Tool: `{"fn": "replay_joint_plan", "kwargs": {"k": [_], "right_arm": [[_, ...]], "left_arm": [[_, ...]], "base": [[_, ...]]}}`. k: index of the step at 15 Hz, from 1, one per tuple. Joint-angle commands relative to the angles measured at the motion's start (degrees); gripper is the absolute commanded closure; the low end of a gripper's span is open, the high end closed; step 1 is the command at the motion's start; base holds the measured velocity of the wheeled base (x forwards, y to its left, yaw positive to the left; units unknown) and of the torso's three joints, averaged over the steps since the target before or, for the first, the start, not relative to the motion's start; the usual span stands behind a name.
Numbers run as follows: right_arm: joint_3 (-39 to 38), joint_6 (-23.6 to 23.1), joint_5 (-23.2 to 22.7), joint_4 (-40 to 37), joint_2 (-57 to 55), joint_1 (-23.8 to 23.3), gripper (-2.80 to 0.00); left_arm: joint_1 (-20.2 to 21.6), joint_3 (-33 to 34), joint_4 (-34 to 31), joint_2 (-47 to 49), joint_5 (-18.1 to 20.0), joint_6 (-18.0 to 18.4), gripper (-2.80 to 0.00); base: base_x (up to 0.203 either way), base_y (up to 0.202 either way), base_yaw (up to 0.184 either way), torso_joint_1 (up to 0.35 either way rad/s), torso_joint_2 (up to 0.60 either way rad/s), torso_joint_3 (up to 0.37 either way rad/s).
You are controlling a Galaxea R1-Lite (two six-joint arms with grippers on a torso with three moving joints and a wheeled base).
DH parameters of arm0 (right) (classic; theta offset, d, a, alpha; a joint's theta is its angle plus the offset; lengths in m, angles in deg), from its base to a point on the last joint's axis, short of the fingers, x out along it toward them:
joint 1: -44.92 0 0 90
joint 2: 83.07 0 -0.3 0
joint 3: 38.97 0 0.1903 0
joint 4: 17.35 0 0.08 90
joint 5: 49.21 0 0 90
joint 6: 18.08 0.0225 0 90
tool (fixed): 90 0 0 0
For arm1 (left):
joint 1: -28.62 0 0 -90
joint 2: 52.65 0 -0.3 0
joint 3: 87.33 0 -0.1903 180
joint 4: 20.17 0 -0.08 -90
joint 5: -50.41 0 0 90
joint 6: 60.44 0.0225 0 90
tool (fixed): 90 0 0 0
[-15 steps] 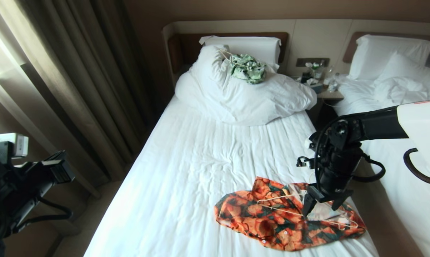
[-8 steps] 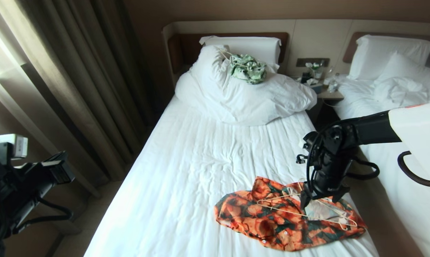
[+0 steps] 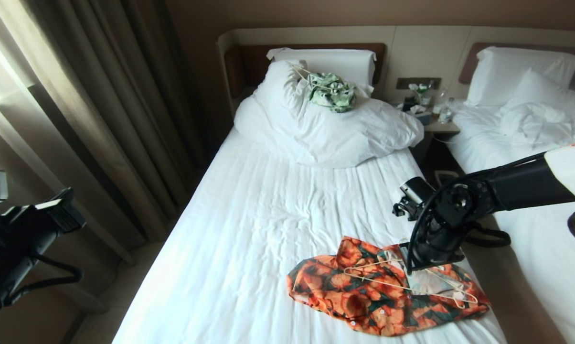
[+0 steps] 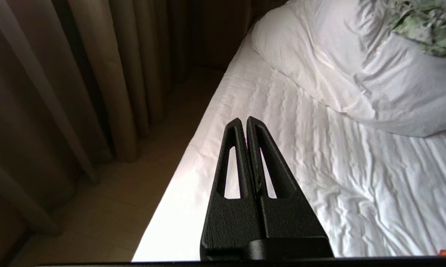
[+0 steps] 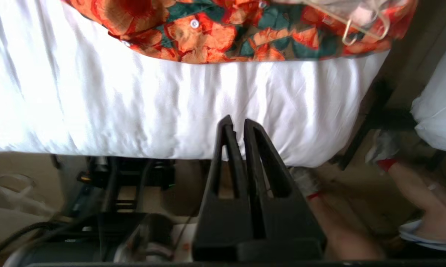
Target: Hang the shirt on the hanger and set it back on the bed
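Orange-flowered shirt (image 3: pixel 388 294) lies flat on the bed (image 3: pixel 249 224), wire hanger (image 3: pixel 411 279) laid across it. Right gripper (image 5: pixel 238 124) above shirt, pressed together, empty; left gripper (image 4: pixel 244 122) well apart, likewise.

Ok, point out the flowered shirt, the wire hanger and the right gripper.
shirt (image 3: pixel 359 301): head view, orange-flowered front panel, lying on the bed.
hanger (image 3: pixel 385 283): head view, lower wire bar across the shirt.
right gripper (image 5: pixel 238 124): right wrist view, between the tips of its shut fingers.

Two beds (image 3: pixel 249 229) (image 3: pixel 540 239), two garments: one flowered shirt (image 3: pixel 378 296), one green garment (image 3: pixel 331 91); two hangers (image 3: pixel 411 279) (image 3: pixel 303 74).
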Motion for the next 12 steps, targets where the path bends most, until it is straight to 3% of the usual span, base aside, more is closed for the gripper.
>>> {"fn": "replay_joint_plan", "kwargs": {"k": [1, 4, 6, 8, 10, 12], "right_arm": [[-5.86, 0.34, 0.41, 2.3, 9.25, 1.95, 0.0], [-14.74, 0.64, 4.69, 8.76, 23.21, 3.13, 0.0], [-19.43, 0.68, 7.63, 11.05, 34.15, 3.58, 0.0], [-22.62, 0.68, 10.2, 12.05, 45.12, 2.86, 0.0], [-25.65, 0.71, 12.08, 12.52, 54.59, 0.55, 0.0], [-28.04, 0.75, 13.13, 11.86, 63.49, -2.36, 0.0]], "left_arm": [[-0.07, 1.67, 0.39, -5.54, 2.13, -3.84, 0.0], [-0.38, 7.27, 0.11, -14.89, 8.29, -6.89, 0.0], [-0.94, 10.14, -0.19, -20.46, 9.76, -7.35, 0.0], [-2.63, 11.6, -4.39, -27.81, 11.63, -7.45, 0.0], [-4.94, 10.59, -16.43, -38.52, 12.59, -7.5, 0.0], [-7.81, 5.95, -37.1, -52.35, 13.08, -7.88, 0.0]], "base": [[0.0, 0.0, 0.0, 0.0, 0.0, 0.0], [0.0, 0.0, 0.0, 0.0, 0.0, 0.0], [0.0, 0.0, 0.0, 0.0, 0.0, 0.0], [0.0, 0.0, 0.0, 0.0, 0.0, 0.0], [0.0, 0.0, 0.0, 0.0, 0.0, 0.0], [0.0, 0.0, 0.0, 0.0, 0.0, 0.0]]}}
